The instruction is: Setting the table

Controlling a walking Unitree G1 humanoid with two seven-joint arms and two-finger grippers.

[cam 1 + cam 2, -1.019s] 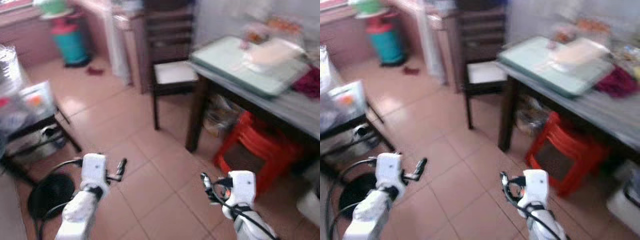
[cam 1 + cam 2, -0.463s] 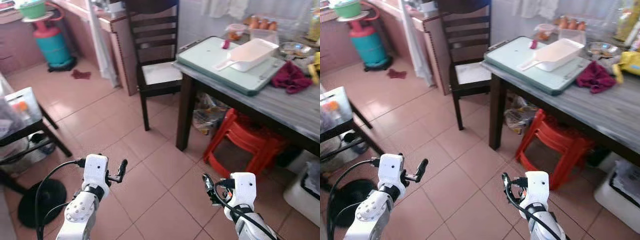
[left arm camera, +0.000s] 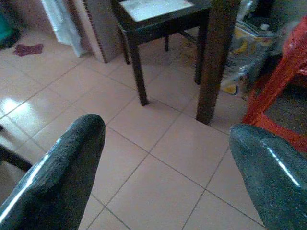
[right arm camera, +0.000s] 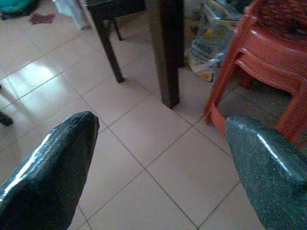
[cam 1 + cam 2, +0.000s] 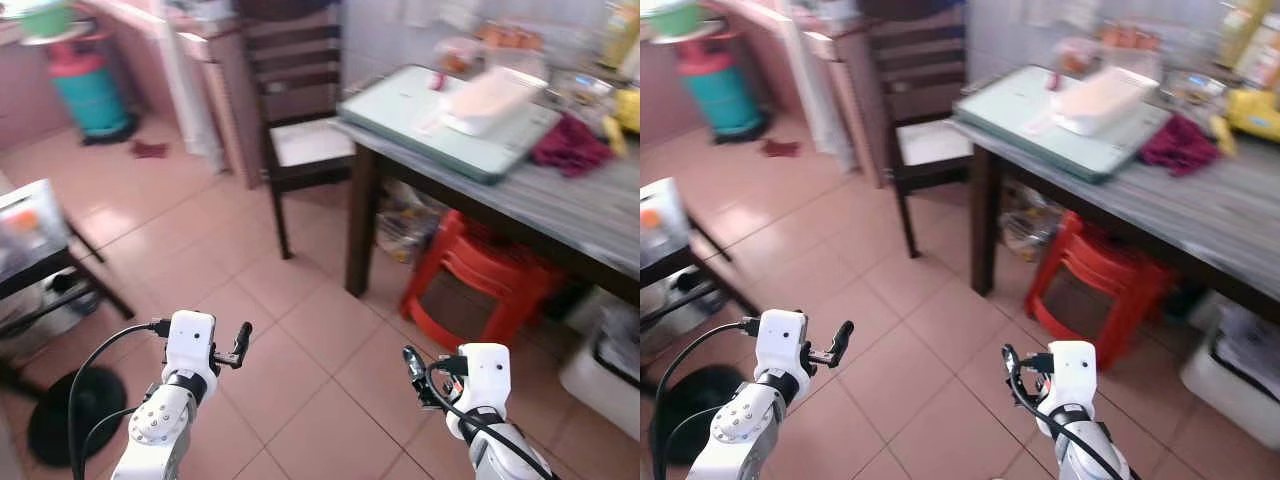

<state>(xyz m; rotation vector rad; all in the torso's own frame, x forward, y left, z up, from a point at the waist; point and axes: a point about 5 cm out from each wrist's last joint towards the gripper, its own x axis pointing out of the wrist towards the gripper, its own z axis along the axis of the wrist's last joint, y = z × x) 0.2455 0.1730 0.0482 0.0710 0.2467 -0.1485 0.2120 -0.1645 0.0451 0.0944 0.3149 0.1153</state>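
the robot is standing on the tiled floor (image 5: 300, 400), facing a worktop (image 5: 560, 195) that is lying ahead and off to its right, well apart from both arms. both arms are being held low in front of the body. the left tool (image 3: 165, 158) is hanging over bare tile with its two black fingers spread wide and nothing between them; the right tool (image 4: 160, 163) is likewise spread and carrying nothing, looking toward the worktop's dark leg (image 4: 165, 52) and the stacked red stools (image 4: 268, 62) beneath it.

the things for setting the table are sitting on the worktop's far corner: a pale green tray (image 5: 440, 120) with a white rectangular dish (image 5: 490, 100) lying on it, the dish's long axis running diagonally away to the right. the head views are blurred, so the red cloth (image 5: 570, 145) beside the tray and the small containers behind it are hard to read; they may be food items.

a dark wooden chair (image 5: 300, 140) is standing just beside the worktop's left end. the right arm is the nearer one to the tray, yet neither is within reach, so the coming move is likely a walk forward and rightward, keeping clear of the leg and stools.
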